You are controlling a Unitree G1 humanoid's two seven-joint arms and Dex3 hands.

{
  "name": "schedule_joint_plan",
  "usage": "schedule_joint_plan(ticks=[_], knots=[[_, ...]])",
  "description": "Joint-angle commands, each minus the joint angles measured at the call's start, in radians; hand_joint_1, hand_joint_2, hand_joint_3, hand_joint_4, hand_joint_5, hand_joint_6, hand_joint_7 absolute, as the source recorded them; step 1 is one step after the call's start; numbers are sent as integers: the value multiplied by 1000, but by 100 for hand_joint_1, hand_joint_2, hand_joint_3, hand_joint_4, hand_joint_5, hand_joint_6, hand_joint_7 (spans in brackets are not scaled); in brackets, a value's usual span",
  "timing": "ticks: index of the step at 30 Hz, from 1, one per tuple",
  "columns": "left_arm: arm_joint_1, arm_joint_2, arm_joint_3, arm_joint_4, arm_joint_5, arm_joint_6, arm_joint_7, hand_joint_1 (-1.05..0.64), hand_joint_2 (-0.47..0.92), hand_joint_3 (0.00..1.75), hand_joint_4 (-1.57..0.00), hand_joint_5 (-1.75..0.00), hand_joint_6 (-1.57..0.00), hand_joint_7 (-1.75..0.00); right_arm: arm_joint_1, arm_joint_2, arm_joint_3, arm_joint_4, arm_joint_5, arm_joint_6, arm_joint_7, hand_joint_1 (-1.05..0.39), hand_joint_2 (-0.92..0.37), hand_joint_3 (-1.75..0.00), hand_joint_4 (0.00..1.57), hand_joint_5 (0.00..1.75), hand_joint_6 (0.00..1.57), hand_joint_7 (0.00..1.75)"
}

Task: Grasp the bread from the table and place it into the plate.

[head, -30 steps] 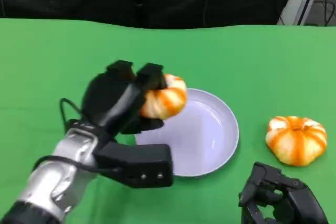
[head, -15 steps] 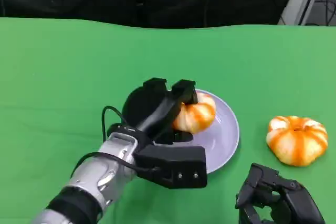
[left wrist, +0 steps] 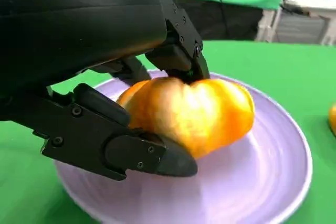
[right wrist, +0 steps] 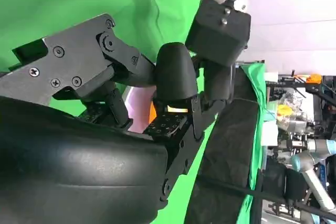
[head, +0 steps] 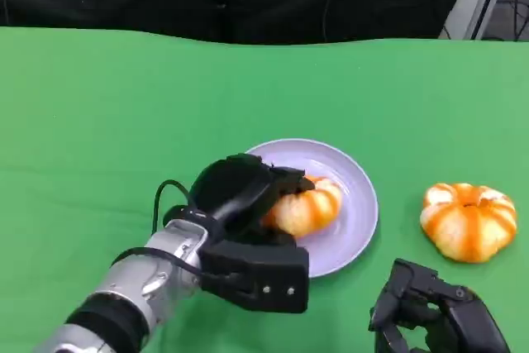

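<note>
- Head view: the left hand [head: 240,196] is opening to release the bread [head: 304,207] on the plate [head: 355,179], inside the rim; a second bread [head: 468,219] lies on the table [head: 99,105], well to the plate's right
- Left wrist view: fingers [left wrist: 131,148] are opening around the bread, at or just above the plate floor
- Right wrist view: the right hand [right wrist: 157,103] has its fingers curled in, holding nothing

Orange, lavender and green

The bread [head: 307,206] is orange with pale cream stripes, the plate [head: 355,179] pale lavender, the table [head: 99,105] plain green; at three o'clock, a second bread [head: 468,221], equally striped.
</note>
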Motion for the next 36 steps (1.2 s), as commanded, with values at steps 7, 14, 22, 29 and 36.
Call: schedule_joint_plan(ticks=[7,14,22,29,36], knots=[[5,69,-37,-72,39,44,-38,-104,92,81,0,0,-5,0,-14,-11,-11,32,15,-22,10,-15,-65,-105,77,175,72,153],[26,98,-29,-145,27,55,-51,-105,92,83,0,0,-3,0,-19,-7,-12,42,13,-25,13,-16,-65,-107,77,175,71,153],[145,147,82,-344,-111,19,-102,-82,92,58,0,0,-20,-4,-19,-8,-12,43,18,-26,18,-16,-64,-108,77,175,71,153],[348,88,307,-511,-622,-42,-314,0,80,73,-97,-60,-110,-18,-18,-11,-16,38,19,-18,18,-15,-64,-108,76,175,71,153],[548,114,456,-754,-1054,129,-616,-11,40,147,-90,-173,-86,-157,-22,-17,-22,40,32,-16,32,-14,-64,-107,77,175,71,153]])
